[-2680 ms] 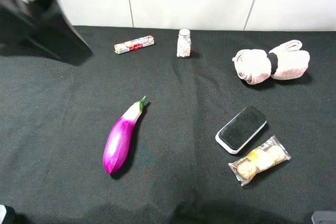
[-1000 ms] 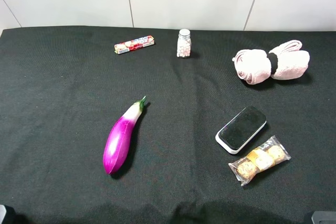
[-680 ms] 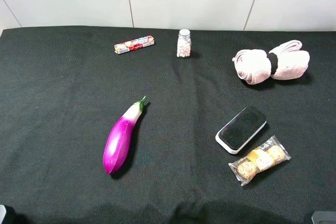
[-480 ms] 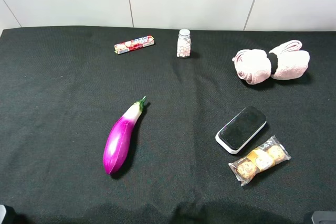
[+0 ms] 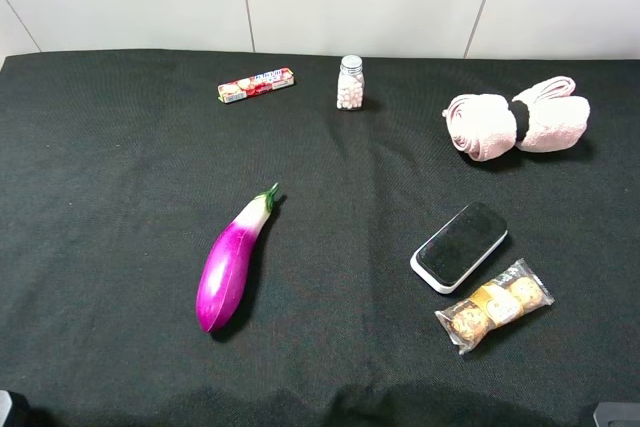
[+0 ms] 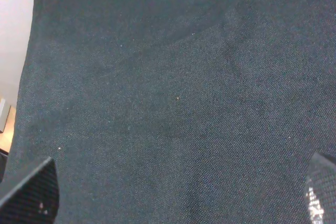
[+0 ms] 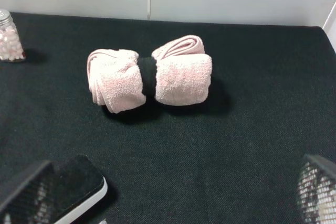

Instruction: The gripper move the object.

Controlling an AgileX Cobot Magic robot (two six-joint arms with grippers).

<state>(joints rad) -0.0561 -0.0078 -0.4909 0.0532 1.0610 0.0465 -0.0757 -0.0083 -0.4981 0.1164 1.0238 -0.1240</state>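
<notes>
Black mesh-patterned fingertips frame my left wrist view: my left hand point(image 6: 178, 195) hangs over bare dark cloth, fingers point(image 6: 31, 192) spread as wide as they go, nothing between them. Only woven black fabric lies under it, with a pale strip of wall along one edge.

My right hand point(image 7: 168, 192) shows the same picture, its two tips wide apart at the edges of its wrist view and empty. Just beside one right finger point(image 7: 23, 192) sits the flat rounded-rectangle block with the black top and white base point(image 7: 79, 187), lying flat on the tabletop point(image 7: 252, 145), untouched. Beyond it, well apart, rests the rolled pink towel bundle cinched by a black band point(image 7: 149, 74), and off at the edge a small clear jar of white beads point(image 7: 8, 38).

From the high camera, neither hand reaches into the scene. The black-and-white block point(image 5: 460, 246) lies on the right half of the black cloth, angled, with the clear-wrapped packet of round biscuits point(image 5: 494, 304) just beside its near edge; whether they touch I cannot tell. The pink towel point(image 5: 517, 125) is farther back on the right. Near the middle left lies the glossy purple eggplant with a white neck and green stem point(image 5: 233, 260). Along the far edge stand the bead jar point(image 5: 350, 83) and a red-and-white candy roll point(image 5: 256, 85), apart from each other.
</notes>
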